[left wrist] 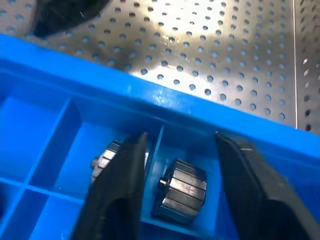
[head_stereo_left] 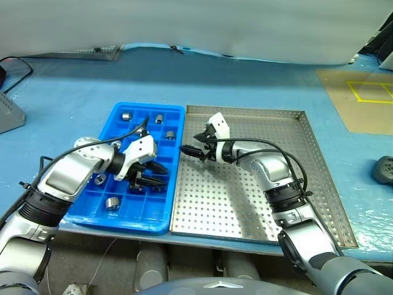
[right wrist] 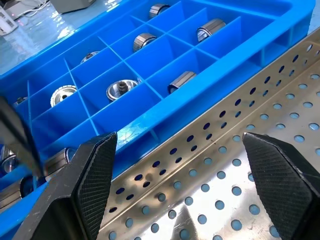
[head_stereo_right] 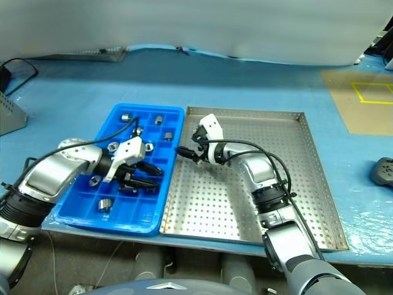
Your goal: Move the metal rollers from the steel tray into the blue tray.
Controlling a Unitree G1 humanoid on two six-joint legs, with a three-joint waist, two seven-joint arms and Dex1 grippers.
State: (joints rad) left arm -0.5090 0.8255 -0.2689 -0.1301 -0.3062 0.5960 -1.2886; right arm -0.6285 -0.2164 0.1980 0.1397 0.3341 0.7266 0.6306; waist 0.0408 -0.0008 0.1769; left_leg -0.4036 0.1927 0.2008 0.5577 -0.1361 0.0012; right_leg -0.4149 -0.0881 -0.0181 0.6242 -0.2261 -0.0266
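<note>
The blue tray [head_stereo_left: 147, 106] lies left of the steel tray [head_stereo_left: 245, 196], their edges touching. Several metal rollers [head_stereo_left: 127, 115] sit in its compartments. My left gripper [head_stereo_left: 153, 177] hovers low over the tray's right column. Its fingers [left wrist: 125, 175] stand open on either side of one roller [left wrist: 181, 195] that rests on the compartment floor. A second roller [left wrist: 107, 157] lies in the neighbouring cell. My right gripper [head_stereo_left: 191, 144] hangs open and holds nothing, over the steel tray's left edge, pointing toward the blue tray [right wrist: 165, 115]. The perforated floor [right wrist: 260, 165] beneath it is bare.
Both trays sit on a blue-covered table near its front edge. A grey box [head_stereo_left: 9, 114] and a black cable [head_stereo_left: 15, 64] are at the far left. A dark object [head_stereo_left: 384, 169] lies at the right edge, nearer than a brown patch with yellow tape [head_stereo_left: 368, 92].
</note>
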